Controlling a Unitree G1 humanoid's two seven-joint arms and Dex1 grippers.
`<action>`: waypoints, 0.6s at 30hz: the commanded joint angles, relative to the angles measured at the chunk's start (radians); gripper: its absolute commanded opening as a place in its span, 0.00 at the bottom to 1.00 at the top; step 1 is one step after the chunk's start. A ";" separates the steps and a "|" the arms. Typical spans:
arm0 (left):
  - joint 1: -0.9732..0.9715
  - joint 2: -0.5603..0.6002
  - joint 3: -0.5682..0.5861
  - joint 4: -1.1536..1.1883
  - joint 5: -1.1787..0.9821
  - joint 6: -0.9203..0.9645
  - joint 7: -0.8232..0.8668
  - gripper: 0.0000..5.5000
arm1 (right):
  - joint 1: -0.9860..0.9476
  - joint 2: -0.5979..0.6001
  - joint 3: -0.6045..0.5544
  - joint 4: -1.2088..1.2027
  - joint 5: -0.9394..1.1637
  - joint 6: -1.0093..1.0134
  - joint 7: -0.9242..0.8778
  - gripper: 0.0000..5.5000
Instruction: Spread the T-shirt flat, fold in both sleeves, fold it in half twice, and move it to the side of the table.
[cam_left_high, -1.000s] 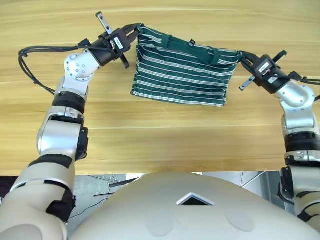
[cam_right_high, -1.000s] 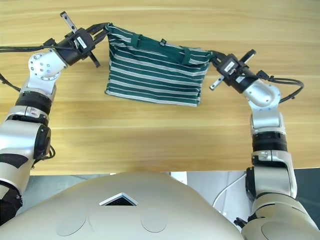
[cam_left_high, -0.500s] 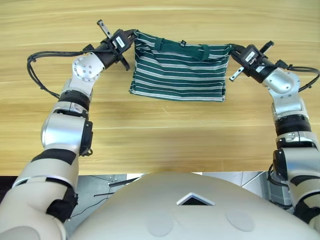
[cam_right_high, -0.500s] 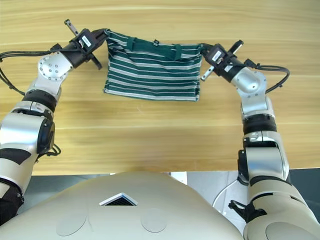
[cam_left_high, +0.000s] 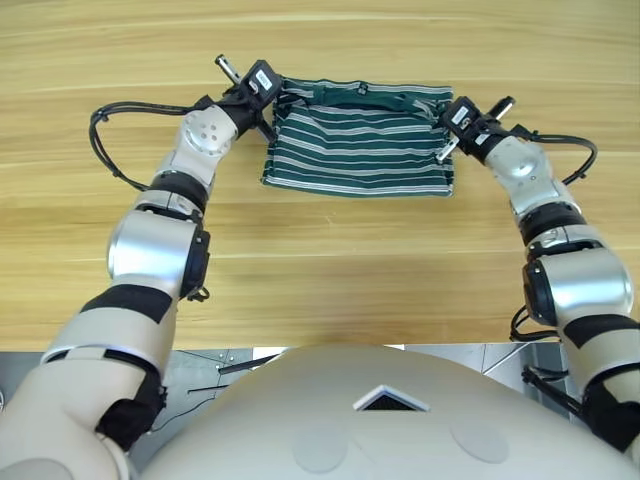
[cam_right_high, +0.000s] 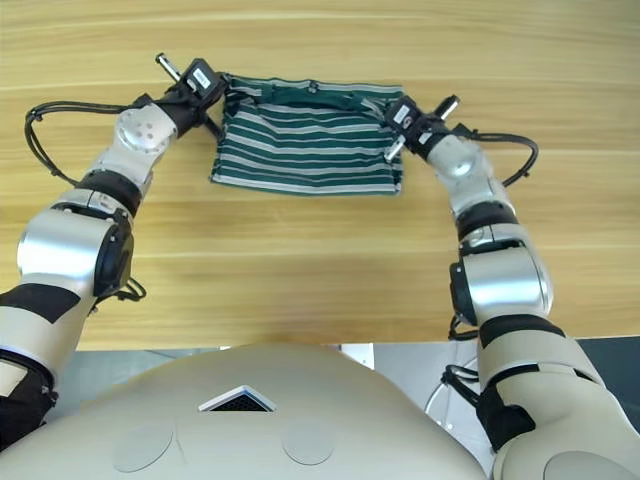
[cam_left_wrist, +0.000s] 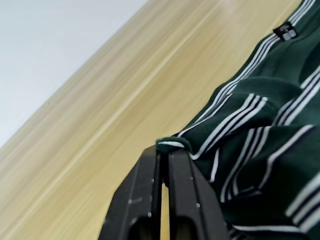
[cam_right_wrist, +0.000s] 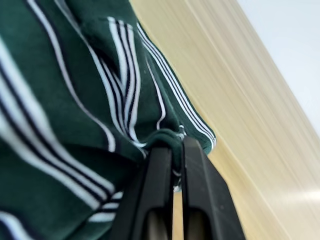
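Surface: we record a light wooden table (cam_left_high: 320, 250), its grain running side to side across the whole field.

Item one: the T-shirt (cam_left_high: 355, 140), dark green with thin white stripes, folded into a wide rectangle. It lies toward the far middle of the table. Its near edge rests on the wood, and its far edge, with the collar, stretches between the two arms. We cannot tell whether that far edge touches the wood.

Item two: the left gripper (cam_left_wrist: 164, 151), fingers pressed together on the shirt's far left corner.

Item three: the right gripper (cam_right_wrist: 173, 145), likewise pinched narrow on the far right corner.

Also noted: a black cable (cam_left_high: 95, 140) looping from the left wrist over the table, and a second cable (cam_left_high: 585, 145) beside the right forearm.
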 joint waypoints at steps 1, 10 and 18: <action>-0.020 -0.017 -0.022 0.015 0.045 0.049 0.018 0.00 | -0.006 0.015 -0.001 0.064 -0.010 0.083 -0.032 0.00; -0.037 -0.027 0.018 0.027 0.049 0.166 -0.012 0.09 | -0.016 0.028 -0.121 0.064 0.122 0.083 0.022 0.22; -0.099 -0.005 0.222 0.021 -0.106 0.248 -0.040 0.30 | -0.055 0.042 -0.279 0.044 0.299 0.090 0.180 0.45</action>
